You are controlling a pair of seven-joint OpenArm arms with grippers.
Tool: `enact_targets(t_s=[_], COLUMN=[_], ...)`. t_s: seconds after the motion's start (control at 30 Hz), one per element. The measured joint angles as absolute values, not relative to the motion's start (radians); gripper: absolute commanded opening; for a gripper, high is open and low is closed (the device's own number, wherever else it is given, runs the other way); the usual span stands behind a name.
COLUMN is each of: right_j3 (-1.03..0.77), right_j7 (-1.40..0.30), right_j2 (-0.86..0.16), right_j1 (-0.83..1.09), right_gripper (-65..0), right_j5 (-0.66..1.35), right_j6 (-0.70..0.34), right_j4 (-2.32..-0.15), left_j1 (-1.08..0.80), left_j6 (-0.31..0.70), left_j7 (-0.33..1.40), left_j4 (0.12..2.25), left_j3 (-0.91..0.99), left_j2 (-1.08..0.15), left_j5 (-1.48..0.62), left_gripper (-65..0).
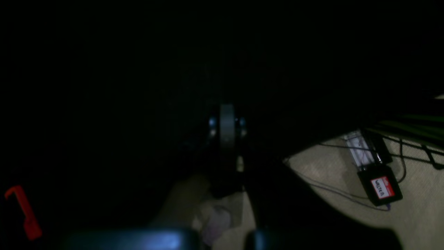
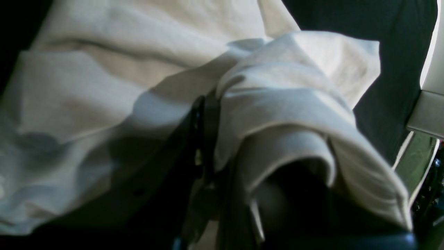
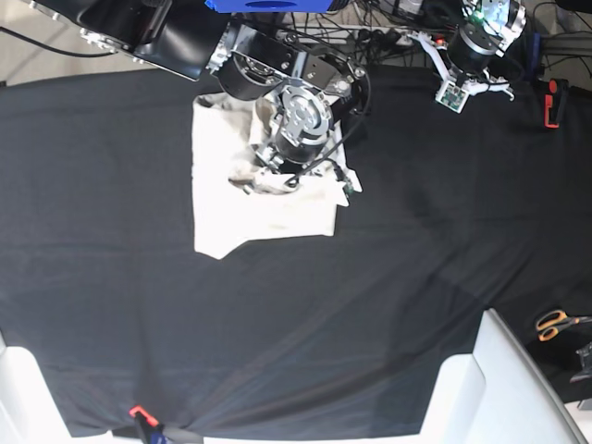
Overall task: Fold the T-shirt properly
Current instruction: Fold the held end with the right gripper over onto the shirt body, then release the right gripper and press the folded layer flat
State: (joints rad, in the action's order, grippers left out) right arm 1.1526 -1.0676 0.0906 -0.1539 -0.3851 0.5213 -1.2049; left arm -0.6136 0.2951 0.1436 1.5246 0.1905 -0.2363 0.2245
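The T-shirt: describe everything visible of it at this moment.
The T-shirt is plain cream, soft, wrinkled cotton-like cloth with no print. It lies partly folded as a rough rectangle on the black cloth, near the far edge. The right gripper sits on its upper right part, where a bunched fold drapes against the fingers. The left gripper is away from it.

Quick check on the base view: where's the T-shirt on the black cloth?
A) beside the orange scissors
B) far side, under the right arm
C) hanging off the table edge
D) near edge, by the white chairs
B. The cream T-shirt lies flat on the far part of the black cloth, with the right arm directly over its upper edge; the orange scissors sit far off at the side.
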Motion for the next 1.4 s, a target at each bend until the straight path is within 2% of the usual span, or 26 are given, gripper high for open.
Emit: enact_targets(t_s=[0.1, 0.17, 0.3, 0.4, 0.6, 0.93, 1.1, 1.4], right_j3=[1.108, 1.079, 1.039, 0.993, 0.986, 1.032, 1.032, 1.022], right_j7=[-1.031, -0.991, -0.936, -0.891, -0.826, -0.825, -0.881, -1.094], right_j2=[0.098, 0.096, 0.099, 0.099, 0.099, 0.102, 0.102, 0.071], right_j1=[-0.145, -0.132, -0.096, -0.094, -0.116, -0.084, -0.052, -0.059], right_gripper=[-31.8, -26.0, -26.1, -26.1, -26.1, -26.0, -26.0, -26.9], right_j5=[-0.386, -0.386, -0.388, -0.288, -0.107, -0.101, -0.092, -0.105], right_j6=[0.429, 0.380, 0.302, 0.265, 0.252, 0.252, 0.190, 0.193], right_j4=[-1.209, -1.218, -1.238, -1.239, -1.240, -1.297, -1.415, -1.798], left_j1=[-0.615, -0.613, -0.613, -0.613, -0.613, -0.613, -0.603, -0.596], left_j6=[0.295, 0.295, 0.295, 0.295, 0.295, 0.295, 0.296, 0.294], left_j7=[0.145, 0.145, 0.146, 0.145, 0.145, 0.145, 0.146, 0.146], left_j4=[1.522, 1.522, 1.522, 1.522, 1.522, 1.522, 1.520, 1.520], left_j3=[0.191, 0.191, 0.191, 0.193, 0.195, 0.198, 0.195, 0.193], left_j2=[-0.236, -0.236, -0.238, -0.239, -0.239, -0.239, -0.238, -0.239], left_j5=[0.224, 0.224, 0.224, 0.225, 0.225, 0.224, 0.224, 0.225], left_gripper=[-65.0, -65.0, -65.0, -65.0, -65.0, -65.0, -65.0, -65.0])
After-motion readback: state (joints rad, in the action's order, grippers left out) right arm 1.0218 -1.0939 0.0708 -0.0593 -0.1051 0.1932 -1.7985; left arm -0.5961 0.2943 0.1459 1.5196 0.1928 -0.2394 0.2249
